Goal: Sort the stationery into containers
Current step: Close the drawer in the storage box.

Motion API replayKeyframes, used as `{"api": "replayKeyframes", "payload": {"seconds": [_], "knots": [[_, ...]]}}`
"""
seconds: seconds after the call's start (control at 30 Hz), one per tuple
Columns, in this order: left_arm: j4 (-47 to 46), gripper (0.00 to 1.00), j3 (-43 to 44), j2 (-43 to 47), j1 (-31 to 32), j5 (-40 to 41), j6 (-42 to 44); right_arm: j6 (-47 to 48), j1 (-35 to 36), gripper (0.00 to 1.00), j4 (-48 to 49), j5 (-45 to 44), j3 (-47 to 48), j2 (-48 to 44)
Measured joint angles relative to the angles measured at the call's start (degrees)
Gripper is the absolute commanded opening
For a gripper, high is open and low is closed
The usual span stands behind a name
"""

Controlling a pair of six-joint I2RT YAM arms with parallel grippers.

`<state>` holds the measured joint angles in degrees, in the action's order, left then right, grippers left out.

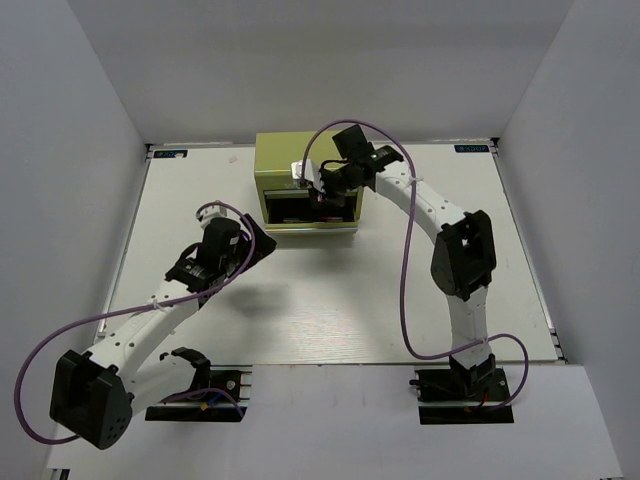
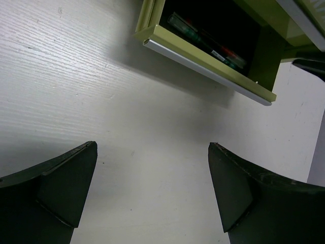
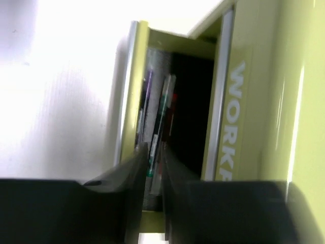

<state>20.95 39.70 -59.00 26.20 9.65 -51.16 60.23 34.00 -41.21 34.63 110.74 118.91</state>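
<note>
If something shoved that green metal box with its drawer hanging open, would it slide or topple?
The box looks squat and broad, sitting flat on the table, so it would probably slide rather than tip. It seems metal, so likely stiff and fairly heavy. The pens lying loose in the open drawer might roll or rattle.

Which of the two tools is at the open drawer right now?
The right tool, poised over the open drawer; the left tool hangs wide open above the table in front of it.
</note>
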Motion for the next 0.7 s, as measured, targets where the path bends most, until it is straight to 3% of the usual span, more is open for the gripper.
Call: {"api": "replayKeyframes", "payload": {"seconds": [0.03, 0.2, 0.4, 0.57, 0.7], "knots": [[-0.04, 1.00, 0.00, -0.20, 0.00, 0.00, -0.02, 0.68, 0.00, 0.00, -0.46, 0.96, 0.00, -0.35], [-0.09, 1.00, 0.00, -1.57, 0.00, -0.04, 0.02, 6.88, 0.50, 0.00, -8.35, 5.07, 0.00, -1.25], [-0.42, 1.00, 0.00, -1.60, 0.00, -0.04, 0.04, 13.73, 3.41, 0.00, -14.99, 3.30, -4.68, -1.05], [-0.39, 1.00, 0.00, -1.46, 0.00, 0.02, 0.04, 9.84, 6.36, 0.00, -10.51, -2.99, -11.93, 0.04], [-0.31, 1.00, 0.00, -0.87, 0.00, 0.17, 0.04, 1.01, 7.67, 0.00, 0.37, -12.31, -14.86, 1.22]]}}
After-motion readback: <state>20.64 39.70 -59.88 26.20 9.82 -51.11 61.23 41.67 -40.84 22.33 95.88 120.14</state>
